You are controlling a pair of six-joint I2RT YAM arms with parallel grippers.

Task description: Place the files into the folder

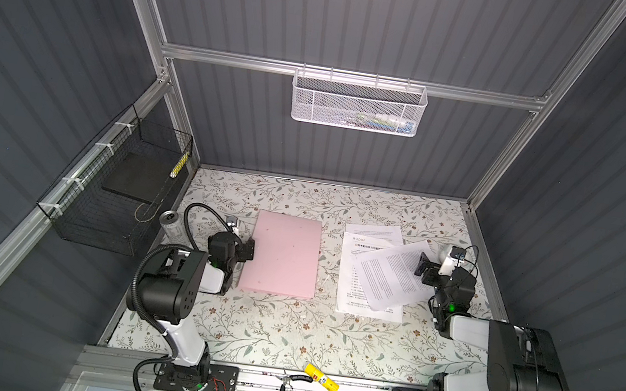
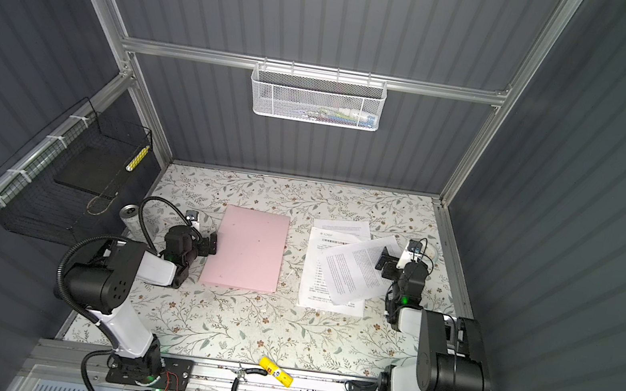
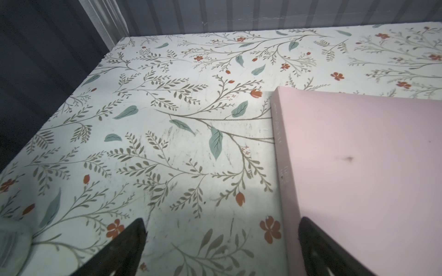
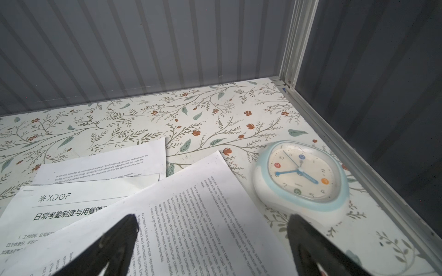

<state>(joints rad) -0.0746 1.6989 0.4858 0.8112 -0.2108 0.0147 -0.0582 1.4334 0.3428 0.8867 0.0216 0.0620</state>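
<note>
The pale pink folder (image 1: 285, 255) (image 2: 248, 250) lies shut and flat on the floral table. My left gripper (image 1: 251, 248) (image 2: 213, 244) is open at the folder's left edge. In the left wrist view the gripper (image 3: 221, 224) straddles that edge of the folder (image 3: 358, 167): one finger over pink, one over bare table. The files (image 1: 375, 273) (image 2: 338, 267), three overlapping white printed sheets, lie to the folder's right, with the top one tilted. My right gripper (image 1: 422, 265) (image 2: 383, 259) (image 4: 212, 219) is open just above the right edge of the files (image 4: 167, 203) and holds nothing.
A white and blue clock (image 4: 301, 174) lies beside the sheets near the right wall. A metal can (image 1: 171, 223) stands left of the left gripper. A black wire basket (image 1: 114, 192) hangs on the left wall. A yellow glue stick (image 1: 321, 378) and pliers (image 1: 287, 386) lie at the front edge.
</note>
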